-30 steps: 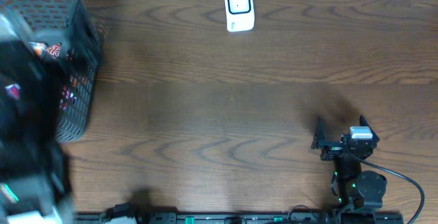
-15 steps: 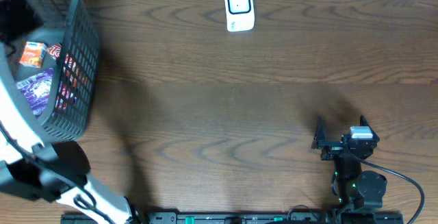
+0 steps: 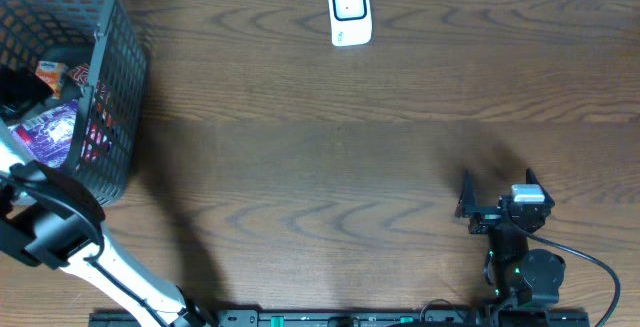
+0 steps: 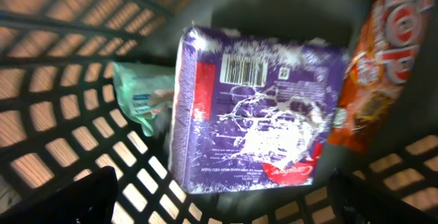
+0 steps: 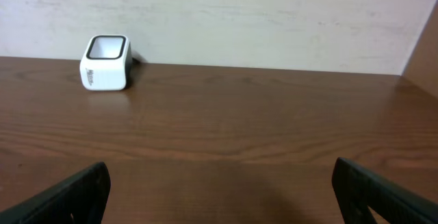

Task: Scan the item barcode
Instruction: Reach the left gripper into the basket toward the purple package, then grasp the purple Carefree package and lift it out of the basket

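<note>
Picking is the step in hand: the left gripper [image 4: 226, 198], jaws wide and empty, hangs over the purple packet [image 4: 253, 114], which lies barcode [image 4: 243, 70] up in the basket [image 3: 112, 97]. The next move likely calls for lowering, closing across the packet, then carrying it to the scanner [image 3: 349, 12]. The right gripper [image 3: 497, 197] waits, jaws wide.

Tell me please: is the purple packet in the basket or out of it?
In. The purple packet lies barcode side up on the mesh inside the basket, with its grid walls around it.

The purple pack [image 4: 253, 114] has a barcode [image 4: 243, 70] near its top edge; its small print is too blurry. The orange pack [image 4: 383, 66] has big white letters that read "Top".
</note>
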Controlling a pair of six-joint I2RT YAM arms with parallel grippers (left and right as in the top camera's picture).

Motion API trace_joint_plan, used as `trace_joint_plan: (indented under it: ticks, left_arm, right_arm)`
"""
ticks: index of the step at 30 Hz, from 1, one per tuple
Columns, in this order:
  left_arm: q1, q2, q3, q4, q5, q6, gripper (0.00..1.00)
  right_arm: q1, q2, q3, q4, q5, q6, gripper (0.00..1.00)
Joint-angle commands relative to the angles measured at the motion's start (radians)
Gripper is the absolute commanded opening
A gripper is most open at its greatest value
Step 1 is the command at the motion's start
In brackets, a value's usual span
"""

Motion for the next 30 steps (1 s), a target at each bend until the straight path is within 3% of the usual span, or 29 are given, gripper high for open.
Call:
trace_joint_plan:
  ticks: [1,9,14,19,21,25,30]
  left_arm:
    - [-0.001,0.02,-0.038,0.002,-0.015,-0.047,0.98]
    - [0.01,0.02,-0.109,0.05,-0.014,-0.058,0.98]
    - [0.025,0.02,-0.18,0.095,0.064,-0.054,0.99]
    - [0.027,0.021,-0.278,0.138,0.084,-0.054,0.9]
    - [0.027,0.02,-0.318,0.154,0.084,-0.054,0.8]
    - [0.027,0.02,-0.354,0.158,0.084,-0.054,0.08]
    - [0.027,-0.014,-0.327,0.154,0.149,-0.054,0.07]
  right_arm:
    - [0.01,-0.007,-0.003,-0.003,0.001,-0.009,0.99]
    - [0.01,-0.007,-0.003,-0.003,0.001,-0.009,0.99]
    - [0.01,-0.007,-0.003,-0.003,0.001,-0.009,0.99]
    - [0.01,-0.007,-0.003,-0.003,0.001,-0.009,0.99]
    - [0.01,-0.007,-0.003,-0.003,0.001,-0.009,0.99]
    - [0.01,-0.007,-0.003,-0.003,0.001,-0.009,0.99]
    - [0.01,-0.007,-0.003,-0.003,0.001,-0.009,0.99]
